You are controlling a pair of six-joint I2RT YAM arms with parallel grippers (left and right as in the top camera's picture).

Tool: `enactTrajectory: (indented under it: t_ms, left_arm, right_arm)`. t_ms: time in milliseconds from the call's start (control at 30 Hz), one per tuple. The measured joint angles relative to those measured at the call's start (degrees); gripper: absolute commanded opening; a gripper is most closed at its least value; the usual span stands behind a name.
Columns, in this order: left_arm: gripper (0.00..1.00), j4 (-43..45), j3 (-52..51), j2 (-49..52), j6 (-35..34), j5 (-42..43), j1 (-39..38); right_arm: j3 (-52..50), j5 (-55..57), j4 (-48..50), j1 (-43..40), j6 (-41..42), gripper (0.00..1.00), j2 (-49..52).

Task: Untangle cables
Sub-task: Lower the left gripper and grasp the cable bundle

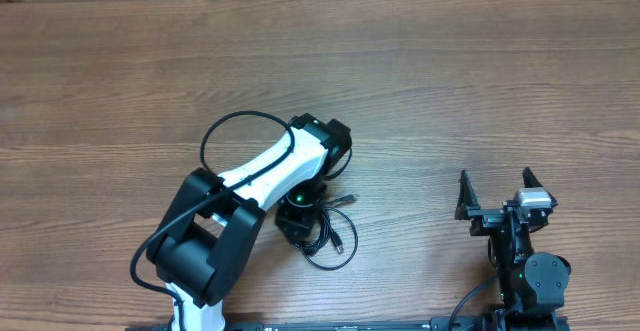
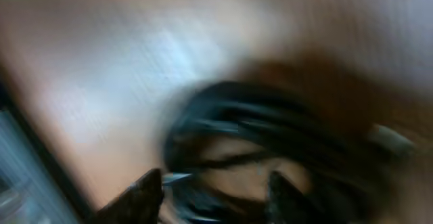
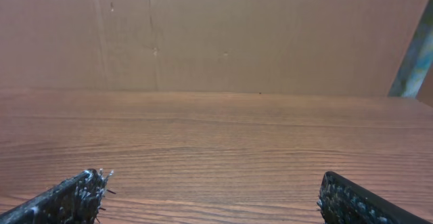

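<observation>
The cables (image 1: 336,233) lie in a small black tangle on the wooden table (image 1: 450,71), near its front edge, and are partly hidden under the left arm's wrist. In the blurred left wrist view the cables (image 2: 270,126) fill the middle as dark loops, with a pale plug end (image 2: 391,141) at the right. My left gripper (image 2: 216,183) hangs right over the bundle, its fingers apart, with dark strands and bare table showing in the gap. My right gripper (image 1: 497,186) rests at the front right, far from the cables. It (image 3: 213,183) stands wide open over bare wood.
The left arm's own thicker black wire (image 1: 235,131) loops out to the left of its white link. A brown cardboard wall (image 3: 216,34) closes off the far side of the table.
</observation>
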Motion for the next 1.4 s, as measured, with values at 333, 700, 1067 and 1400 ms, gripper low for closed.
enactTrajectory:
  t_ms: [333,700,1067,1400]
  left_arm:
    - [0.83,8.5,0.0,0.0,40.8,-4.9,-0.7]
    - [0.79,10.5,0.1,0.0,55.7,-8.7,-1.1]
    - [0.70,13.2,4.4,0.1,80.4,-16.1,-1.1]
    - [0.71,17.6,4.5,0.1,95.8,-19.9,-1.1]
  right_arm:
    - [0.0,0.0,0.0,0.0,0.0,1.00,0.0]
    - [0.0,0.0,0.0,0.0,0.0,1.00,0.0]
    - [0.0,0.0,0.0,0.0,0.0,1.00,0.0]
    - [0.0,0.0,0.0,0.0,0.0,1.00,0.0]
